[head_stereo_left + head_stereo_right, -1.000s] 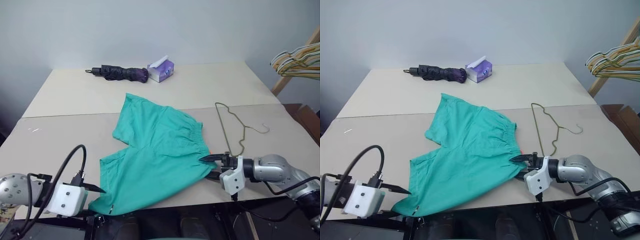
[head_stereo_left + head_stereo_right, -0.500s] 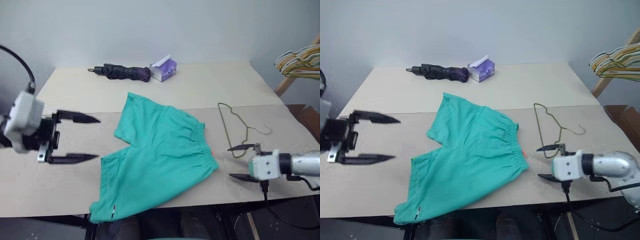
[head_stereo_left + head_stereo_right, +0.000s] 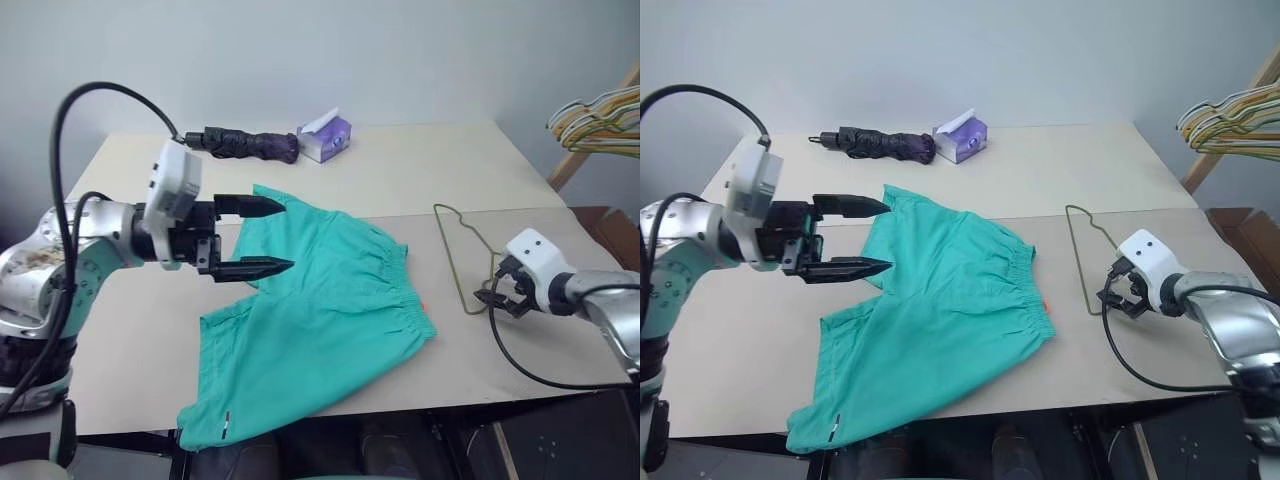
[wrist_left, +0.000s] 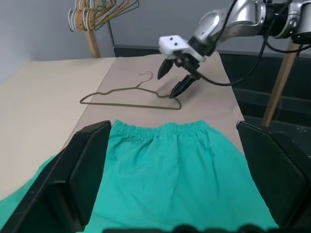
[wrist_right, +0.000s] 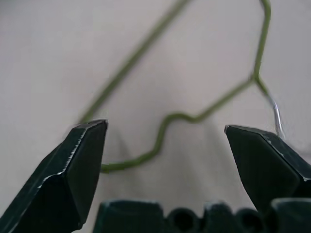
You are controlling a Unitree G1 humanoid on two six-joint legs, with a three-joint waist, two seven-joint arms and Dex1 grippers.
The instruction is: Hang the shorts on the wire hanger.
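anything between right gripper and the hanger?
Nothing visible. The right gripper is open just above the hanger, which lies flat on bare table beside the shorts. The right wrist view shows only wire and tabletop between its fingers.

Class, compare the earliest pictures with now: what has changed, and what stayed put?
Both hands let go of the shorts. The left hand rose, open, above them; the right hand swung over to the wire hanger, open. The shorts and hanger lie flat as before.
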